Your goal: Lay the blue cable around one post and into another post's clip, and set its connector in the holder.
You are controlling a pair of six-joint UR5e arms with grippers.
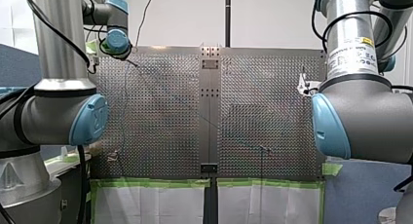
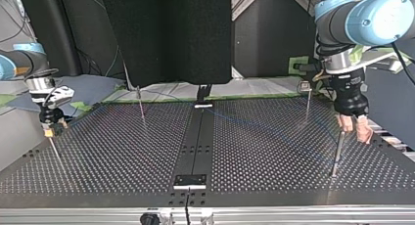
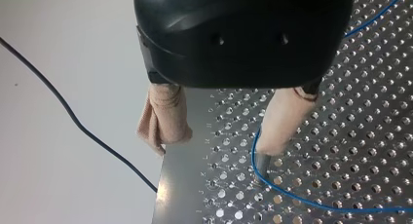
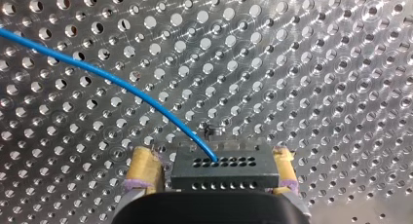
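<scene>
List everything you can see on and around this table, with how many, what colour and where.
table: one, perforated metal, under everything.
posts: four, thin metal, standing spread over the table in the top view.
connector: one, black with rows of holes, held above the table.
blue cable: one, blue, curving round a post's foot in the left wrist view, its end in the connector.
green tape: light green strips along the table's near edge in the front view.
left arm, right arm: two, grey with blue caps, at the table's sides.
left gripper: one, black with beige pads, open, one finger beside a post.
right gripper: one, yellow pads, shut on the connector.
</scene>
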